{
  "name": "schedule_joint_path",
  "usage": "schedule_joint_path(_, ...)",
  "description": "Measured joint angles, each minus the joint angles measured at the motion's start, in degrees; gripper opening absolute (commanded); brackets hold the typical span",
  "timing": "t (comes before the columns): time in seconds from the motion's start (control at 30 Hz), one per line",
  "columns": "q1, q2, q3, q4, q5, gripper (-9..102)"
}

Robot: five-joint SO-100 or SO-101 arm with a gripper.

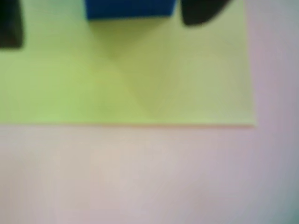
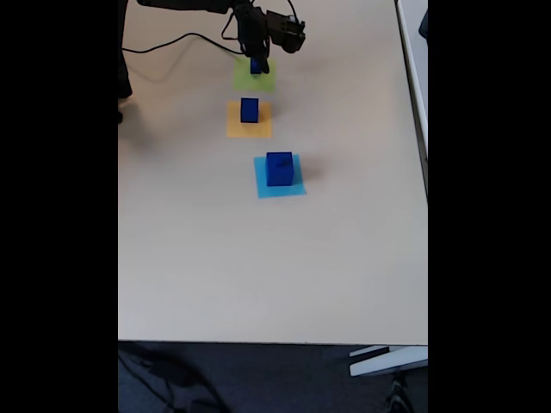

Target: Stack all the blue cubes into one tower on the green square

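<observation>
Three blue cubes are counted in the fixed view. The smallest cube [image 2: 256, 64] is located on the green square [image 2: 255, 80], at that square's far part. The middle cube [image 2: 249, 109] is seated on one orange square [image 2: 249, 126], just nearer the camera than the green square. The largest cube [image 2: 279, 168] is seated on one light blue square [image 2: 279, 183], nearer still and slightly to the right. One paper square of each colour is present, three in all, and each carries one cube. No cube is stacked on another.

In the wrist view, the smallest cube [image 1: 131, 8] is seen at the top edge, resting on the green square [image 1: 126, 70]. One dark finger [image 1: 201, 11] stands just right of the cube and the other finger [image 1: 10, 23] stands well left of it. The tool [image 1: 107, 18] is thus spread apart around the cube; contact with the cube cannot be confirmed because the picture is blurred.

In the fixed view, the tool [image 2: 258, 62] is positioned over the green square, at the end of one dark arm [image 2: 258, 26]. All squares lie flat on one pale counter [image 2: 275, 258]. One dark cable [image 2: 172, 43] is laid on the counter left of the green square.
</observation>
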Motion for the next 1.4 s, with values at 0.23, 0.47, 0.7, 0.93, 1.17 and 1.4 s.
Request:
schedule_joint_path(0.23, 0.3, 0.0, 0.0, -0.5, 0.4, 33)
schedule_joint_path(0.47, -0.8, 0.0, -0.4, -1.8, 1.8, 31)
schedule_joint_path(0.7, -2.8, -2.0, -2.1, -3.3, 4.2, 32)
schedule_joint_path(0.93, -3.1, -2.2, -2.3, -1.8, 4.8, 34)
schedule_joint_path(1.17, -2.5, -2.2, -2.3, 2.3, 4.8, 34)
schedule_joint_path(1.4, -2.9, -2.2, -2.3, 3.3, 4.0, 33)
